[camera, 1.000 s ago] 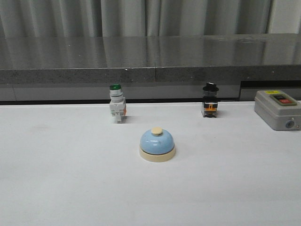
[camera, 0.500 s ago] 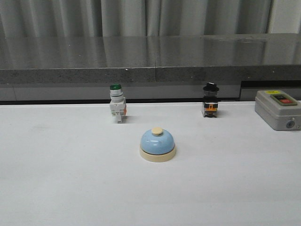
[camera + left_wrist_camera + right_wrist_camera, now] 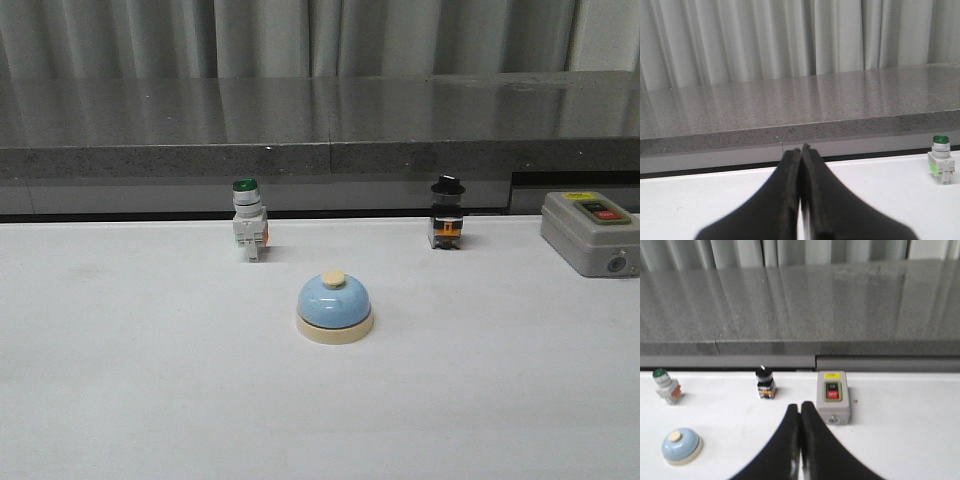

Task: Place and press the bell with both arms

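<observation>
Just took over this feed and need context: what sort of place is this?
Most likely a lab test bench, not a home or shop. A bare white table holds a loose call bell, two push-button switches and a grey on/off switch box, against a grey counter and curtain.

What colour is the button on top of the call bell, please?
Cream, matching its base; the dome is light blue. The front view shows the call bell best.
</observation>
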Tool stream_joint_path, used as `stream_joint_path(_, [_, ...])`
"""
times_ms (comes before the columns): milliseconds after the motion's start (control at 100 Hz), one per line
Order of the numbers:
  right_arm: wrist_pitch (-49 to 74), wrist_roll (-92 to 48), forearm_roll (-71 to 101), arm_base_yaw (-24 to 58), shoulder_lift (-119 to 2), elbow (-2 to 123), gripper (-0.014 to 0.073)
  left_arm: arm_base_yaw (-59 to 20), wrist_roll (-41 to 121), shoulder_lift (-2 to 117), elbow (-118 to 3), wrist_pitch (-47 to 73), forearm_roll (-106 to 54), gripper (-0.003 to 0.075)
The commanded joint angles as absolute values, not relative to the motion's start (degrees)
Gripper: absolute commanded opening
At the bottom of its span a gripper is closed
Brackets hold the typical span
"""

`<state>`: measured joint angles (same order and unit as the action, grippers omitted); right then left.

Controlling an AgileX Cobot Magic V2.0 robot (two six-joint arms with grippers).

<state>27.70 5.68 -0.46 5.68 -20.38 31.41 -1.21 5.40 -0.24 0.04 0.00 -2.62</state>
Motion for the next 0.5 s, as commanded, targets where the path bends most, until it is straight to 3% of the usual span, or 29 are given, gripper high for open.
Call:
stream_joint_path(0, [33.93, 5.01, -1.00, 5.58, -27.86, 40.27, -0.0060, -1.06, 4.94, -2.01, 2.41, -4.06, -2.94, -0.0020])
stream_joint_path(150, [45.74, 4.96, -1.05, 5.58, -38.34, 48.45, -0.0060, -1.06, 4.94, -2.01, 2.41, -4.06, -2.94, -0.0020])
stream_joint_path(490, [44.50, 4.31, 3.75, 5.58, -51.94, 50.91, -0.0060, -1.06, 4.94, -2.01, 2.41, -4.06, -2.94, -0.0020])
